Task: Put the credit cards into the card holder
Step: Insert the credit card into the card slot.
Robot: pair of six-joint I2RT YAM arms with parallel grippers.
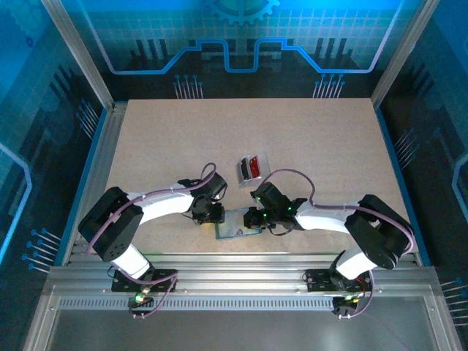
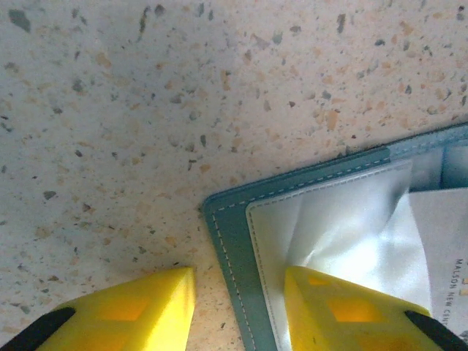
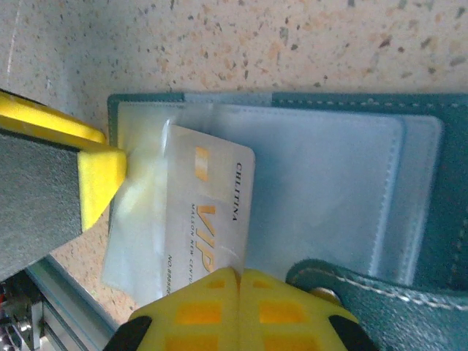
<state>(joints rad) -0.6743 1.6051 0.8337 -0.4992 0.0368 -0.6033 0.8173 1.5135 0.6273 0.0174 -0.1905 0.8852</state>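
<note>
The slate-blue card holder (image 1: 235, 227) lies open on the table between both grippers, its pale clear sleeves facing up (image 3: 329, 190). My right gripper (image 3: 239, 272) is shut on the edge of a silver-grey credit card (image 3: 208, 212) printed "VIP". That card lies partly under the lifted clear sleeve at the holder's left end. My left gripper (image 2: 238, 307) is open and straddles the holder's stitched edge (image 2: 227, 248). One of its fingers (image 2: 344, 311) rests on the sleeve and the other on the bare table. Red credit cards (image 1: 251, 168) lie farther back.
The holder's tab clasp (image 3: 365, 289) curls up just right of my right gripper's fingers. The left gripper's yellow finger (image 3: 99, 183) presses the sleeve at the holder's left end. The metal rail at the table's near edge (image 1: 234, 267) runs close in front of the holder.
</note>
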